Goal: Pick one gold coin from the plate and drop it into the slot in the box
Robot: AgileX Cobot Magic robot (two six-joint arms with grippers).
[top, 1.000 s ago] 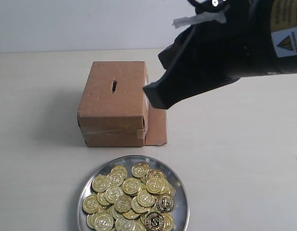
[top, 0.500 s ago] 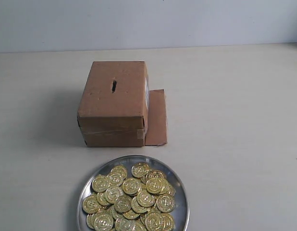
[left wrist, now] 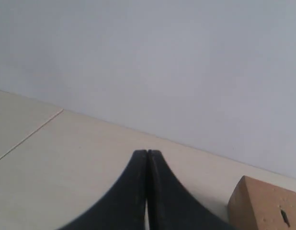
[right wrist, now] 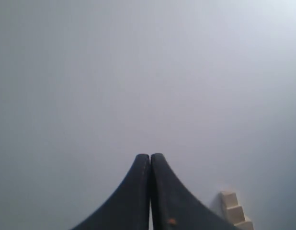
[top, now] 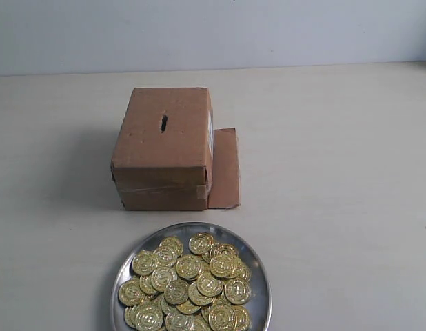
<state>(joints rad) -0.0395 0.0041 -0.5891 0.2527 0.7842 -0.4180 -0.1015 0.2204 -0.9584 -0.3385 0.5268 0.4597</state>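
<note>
Exterior view: plate (top: 262, 277) of coins (top: 189, 289) near the box (top: 165, 148), slot (top: 163, 123) on its top. Wrist views alone show the hands: left hand (left wrist: 147, 154) clenched empty, box beyond; right hand (right wrist: 150, 157) likewise clenched empty.

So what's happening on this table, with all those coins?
Nothing is being handled right now. A silver plate heaped with gold coins sits a little apart from a cardboard box with a slot in its top. The left claw and right claw are both shut, holding nothing, outside the overview.
</note>
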